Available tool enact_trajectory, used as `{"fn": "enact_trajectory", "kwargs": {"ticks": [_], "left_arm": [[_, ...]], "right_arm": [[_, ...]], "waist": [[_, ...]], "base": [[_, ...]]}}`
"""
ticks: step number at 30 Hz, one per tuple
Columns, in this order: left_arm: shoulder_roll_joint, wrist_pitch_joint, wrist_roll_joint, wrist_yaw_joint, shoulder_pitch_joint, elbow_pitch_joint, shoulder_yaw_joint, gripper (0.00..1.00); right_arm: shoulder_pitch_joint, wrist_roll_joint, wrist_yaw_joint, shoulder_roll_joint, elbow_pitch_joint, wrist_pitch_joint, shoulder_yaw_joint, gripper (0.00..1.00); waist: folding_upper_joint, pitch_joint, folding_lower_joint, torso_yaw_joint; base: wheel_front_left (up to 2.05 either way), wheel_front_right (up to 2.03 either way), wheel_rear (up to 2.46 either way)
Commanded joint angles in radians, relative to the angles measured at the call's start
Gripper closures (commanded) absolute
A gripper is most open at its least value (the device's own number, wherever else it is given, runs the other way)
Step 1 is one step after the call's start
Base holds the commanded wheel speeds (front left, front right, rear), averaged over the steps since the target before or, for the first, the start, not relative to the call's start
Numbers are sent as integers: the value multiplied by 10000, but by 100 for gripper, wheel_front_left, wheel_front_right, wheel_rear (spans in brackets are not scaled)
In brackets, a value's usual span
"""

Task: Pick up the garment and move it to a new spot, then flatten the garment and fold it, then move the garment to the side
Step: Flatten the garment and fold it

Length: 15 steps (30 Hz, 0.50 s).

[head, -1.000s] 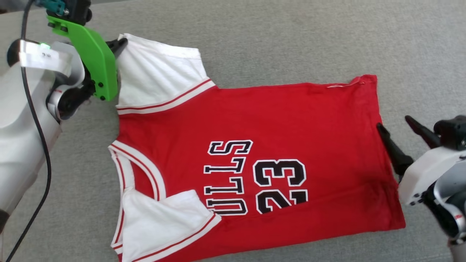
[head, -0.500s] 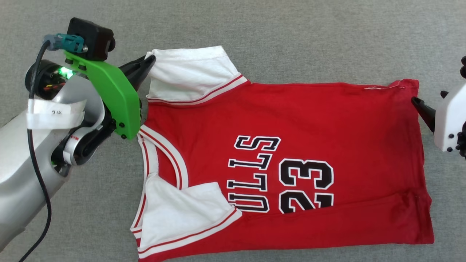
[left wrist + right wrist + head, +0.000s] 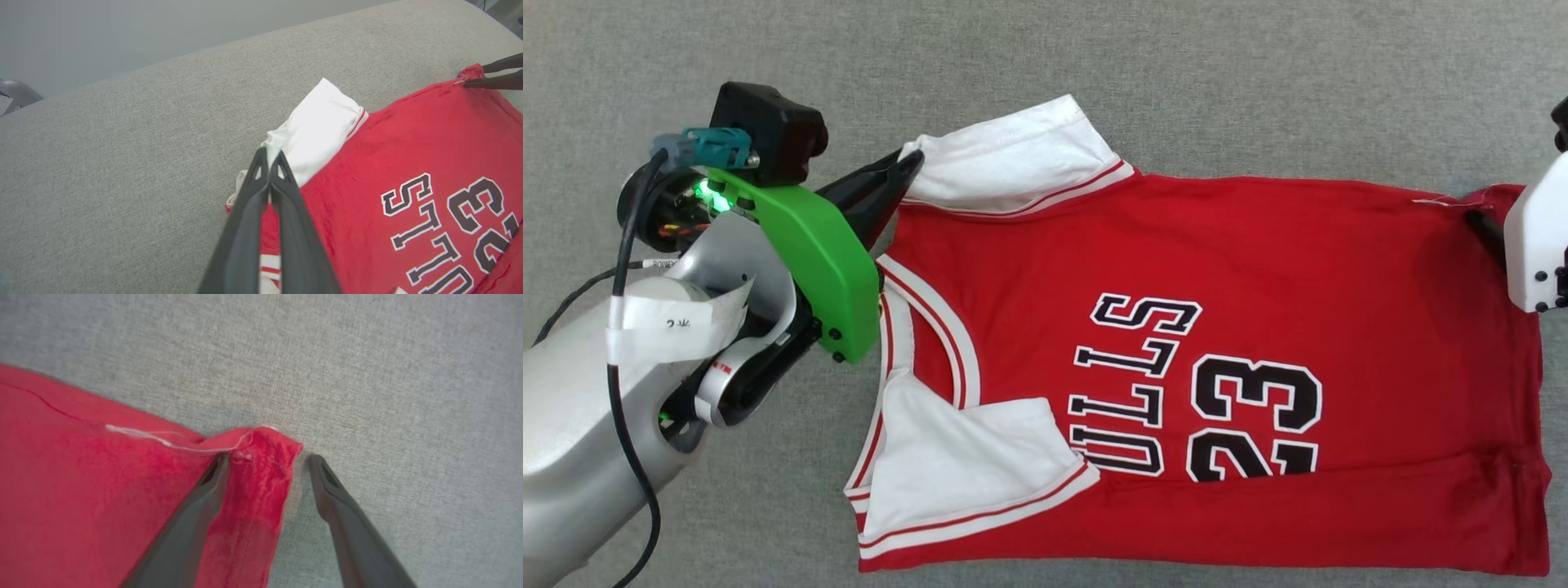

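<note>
Covering grey woven upholstery (image 3: pixel 1258 82), the garment (image 3: pixel 1258 269); left fingers (image 3: pixel 286 204) clenched on sleeve (image 3: pixel 322 122), right fingers (image 3: pixel 192 522) parted.

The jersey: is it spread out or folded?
Partly folded: the jersey lies flat, but its near edge is turned over, hiding part of the lettering.

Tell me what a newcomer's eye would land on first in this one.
The garment, a bright red jersey with black BULLS and 23 lettering, lies spread across the grey fabric surface in the middle of the head view. At its upper left corner the left gripper, behind a vivid green bracket, is shut on the white sleeve, while at the upper right the right gripper stands open around the red hem corner.
</note>
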Motion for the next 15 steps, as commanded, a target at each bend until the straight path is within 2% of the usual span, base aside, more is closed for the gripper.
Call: {"fn": "enact_trajectory", "kwargs": {"ticks": [1,2,3,4,5,10,15], "left_arm": [[-23,-81,51,63,218,-9,-14,100],[-49,-111,35,59,256,16,-26,100],[-65,-132,19,62,293,56,-34,100],[-77,-177,20,85,335,122,-36,100],[-97,-228,16,102,376,179,-36,100],[-231,-457,-158,85,670,456,-50,100],[-224,-912,-347,277,984,734,191,100]], "right_arm": [[27,29,-7,64,282,39,187,0],[74,130,-7,73,413,94,292,0],[112,208,-7,66,495,132,391,22],[143,279,-7,40,568,110,502,72],[164,315,-7,24,633,51,563,99],[129,407,-7,47,943,-824,512,100],[1,796,-7,353,1055,-1711,67,100]], "waist": [[0,47,0,85],[0,41,0,110],[0,29,0,122],[0,-1,0,130],[0,-41,0,131],[0,-324,0,72],[0,-830,0,-71]], "base": [[0,0,0],[0,0,0],[0,0,0],[0,0,0],[0,0,0],[0,0,0],[0,0,0]]}}
